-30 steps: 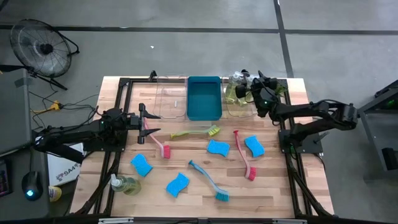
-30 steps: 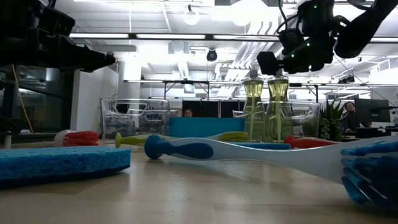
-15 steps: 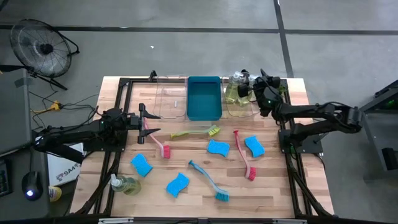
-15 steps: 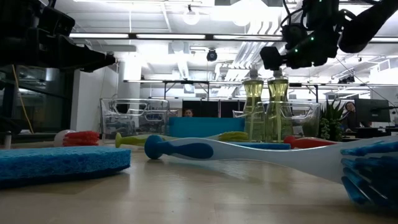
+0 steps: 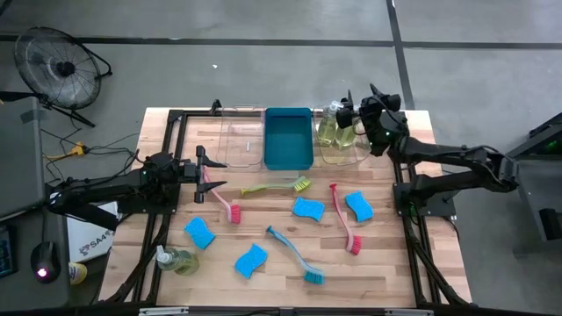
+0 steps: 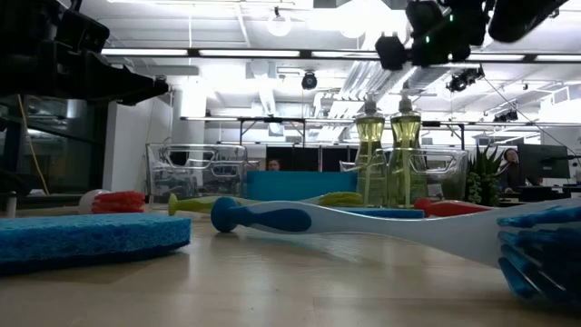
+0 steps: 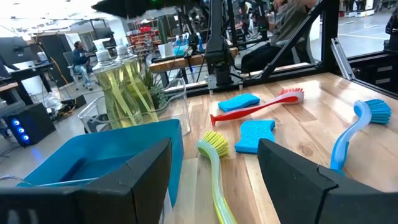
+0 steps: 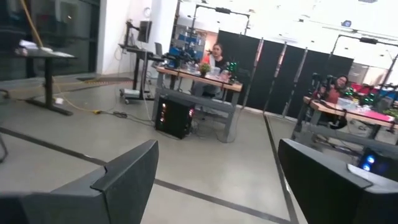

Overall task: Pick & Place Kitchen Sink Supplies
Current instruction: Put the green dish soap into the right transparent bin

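Two clear pump bottles point(image 5: 336, 132) of yellowish liquid stand upright in the clear tray point(image 5: 344, 154) at the far right. A third bottle point(image 5: 176, 259) lies at the near left. Several blue sponges point(image 5: 307, 209) and dish brushes lie on the wood: pink point(image 5: 224, 204), yellow-green point(image 5: 277, 186), teal point(image 5: 294, 254), red point(image 5: 344, 219). My right gripper point(image 5: 349, 111) hangs open and level well above the two bottles' pumps point(image 6: 386, 113), with nothing between its fingers point(image 8: 124, 177). My left gripper point(image 5: 209, 171) waits open at the table's left, pointing along the yellow-green brush point(image 7: 214, 180).
A blue bin point(image 5: 288, 138) stands at the far middle, a second clear tray point(image 5: 241, 145) to its left. The dark frame rails point(image 5: 408, 228) run along both table sides. A fan point(image 5: 57, 66) stands on the floor beyond the far left corner.
My right gripper has risen from just over the two bottles' pumps to well above them, staying open and level. The bottles have kept upright in the tray.
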